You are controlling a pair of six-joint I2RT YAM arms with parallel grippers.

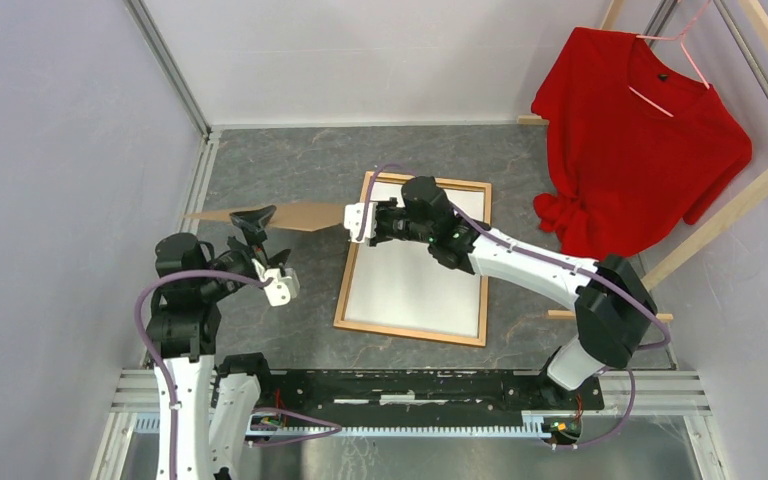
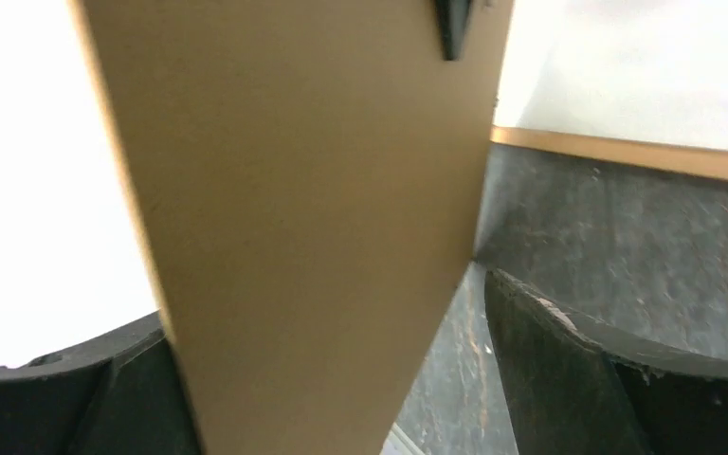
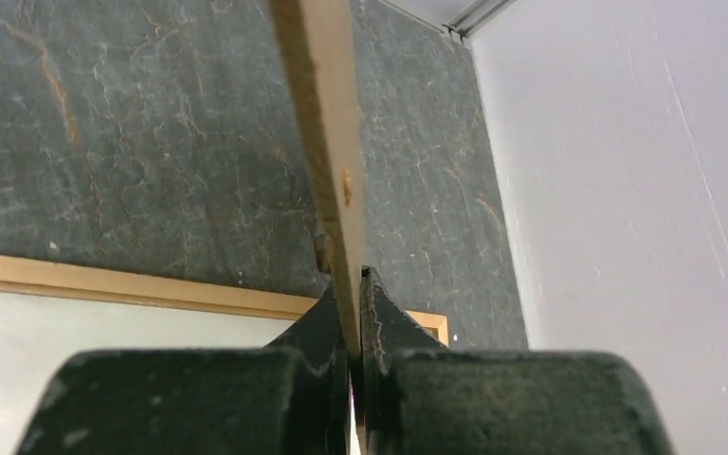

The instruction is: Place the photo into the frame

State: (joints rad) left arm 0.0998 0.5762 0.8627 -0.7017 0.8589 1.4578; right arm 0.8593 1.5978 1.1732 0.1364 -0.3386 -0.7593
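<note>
The orange-brown wooden frame [image 1: 348, 290] lies flat on the dark table. Inside it lies the photo [image 1: 415, 285], plain white side up. A brown cardboard backing board [image 1: 310, 215] hangs edge-on in the air, left of the frame's top corner. My right gripper [image 1: 352, 219] is shut on the board's right end [image 3: 327, 123], jaws pinching its edge [image 3: 353, 284]. My left gripper [image 1: 253, 222] is open around the board's middle. In the left wrist view the board [image 2: 303, 209] fills the space between the spread fingers [image 2: 569, 370], with a gap on the right side.
A red shirt [image 1: 640, 140] hangs on a pale wooden rack [image 1: 730, 210] at the back right. Grey walls close in the left side and the back. The frame rail [image 2: 626, 152] and white sheet [image 2: 645, 66] show beyond the board.
</note>
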